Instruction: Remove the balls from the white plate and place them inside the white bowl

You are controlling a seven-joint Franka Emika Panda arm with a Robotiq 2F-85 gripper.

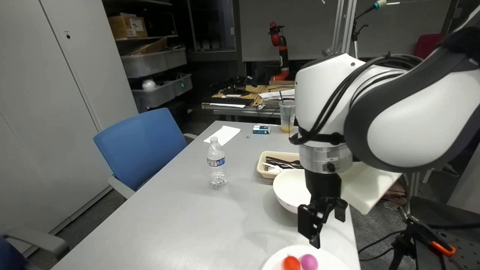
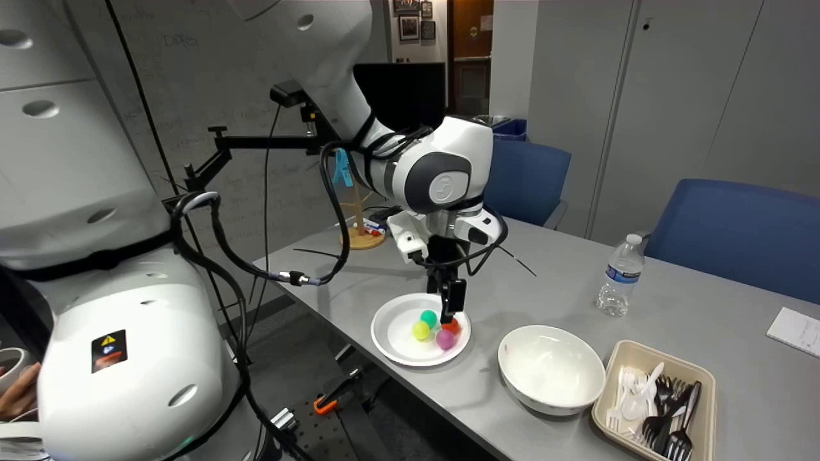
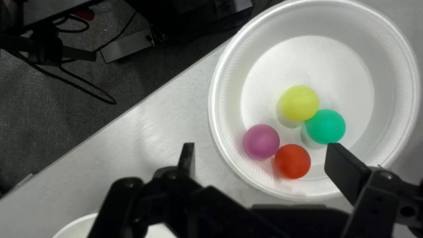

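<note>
Pincer [image 3: 259,150], spread wide and empty, hangs near the white plate [image 3: 307,54], where four balls [image 3: 292,161] lie. Lining up the first pick seems in hand; next it must straddle one, then close.

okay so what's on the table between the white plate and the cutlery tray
The white bowl stands between the white plate and the cutlery tray in both exterior views.

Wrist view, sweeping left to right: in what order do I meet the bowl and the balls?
White bowl → purple ball → red ball → green ball. Left out: yellow ball, whose left-right span overlaps the red one's.
</note>
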